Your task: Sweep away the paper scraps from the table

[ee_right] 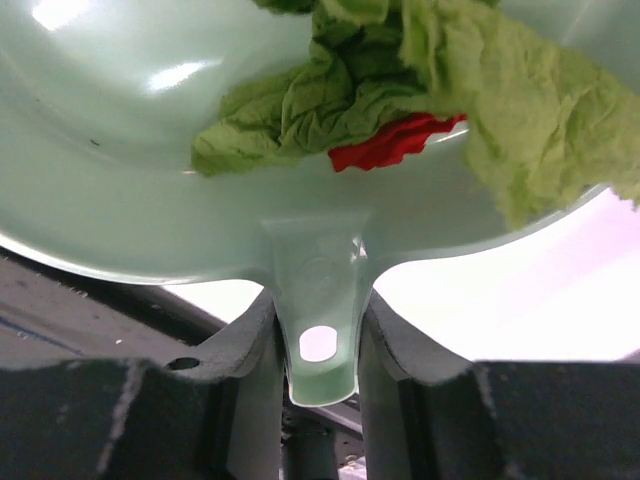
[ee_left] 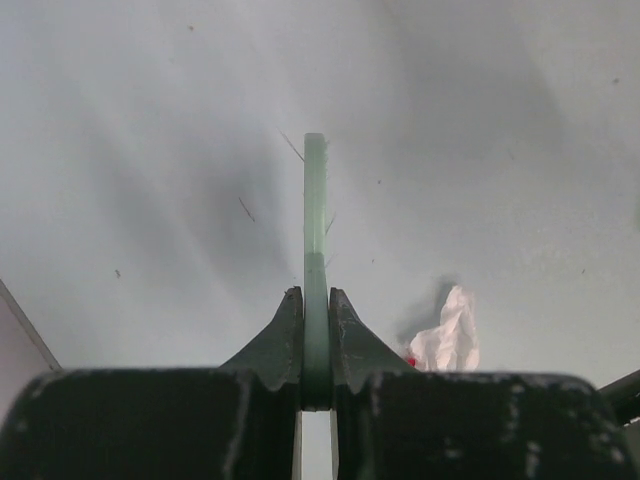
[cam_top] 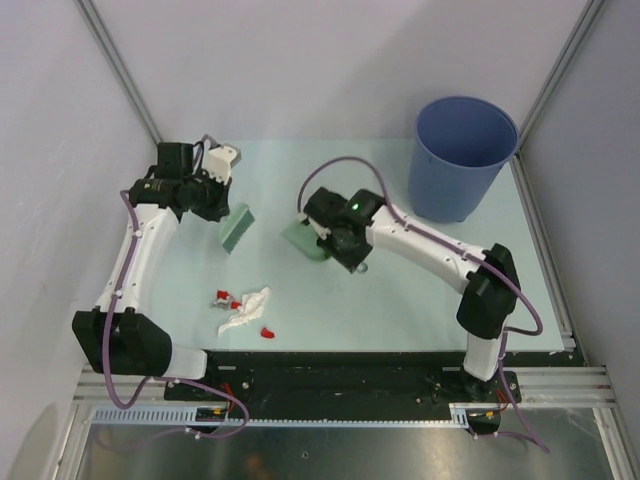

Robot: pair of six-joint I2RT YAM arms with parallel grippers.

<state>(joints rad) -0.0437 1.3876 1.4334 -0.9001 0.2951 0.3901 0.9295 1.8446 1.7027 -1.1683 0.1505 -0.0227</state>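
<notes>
Left gripper (ee_left: 316,302) is pinching the thin pale green plastic brush (ee_left: 316,200) edge-on, its dark jaws pressing almost together on both sides of the flat handle. Right gripper (ee_right: 318,335) is clamping the short tab handle of the pale green plastic dustpan (ee_right: 120,190), its fingers standing partly apart with the handle filling the gap between them. A crumpled green paper wad (ee_right: 340,95) is lying inside the pan, with a small red paper scrap (ee_right: 395,140) tucked under its edge.

Along the near edge, the black and metal rail (cam_top: 330,365) is bordering the flat pale mint-green table (cam_top: 400,300). Just beyond it, a white paper crumple (cam_top: 247,308) is lying on the tabletop, with tiny red paper pieces (cam_top: 268,331) sitting just beside it on either side. Further back, the brush is hanging over the table left of centre, well apart from the white crumple, bristles pointing down. Level with it, the dustpan is hovering near the middle, close to the brush but not touching it. At the far right corner, a tall round blue plastic bin (cam_top: 462,155) is standing upright on the table.
</notes>
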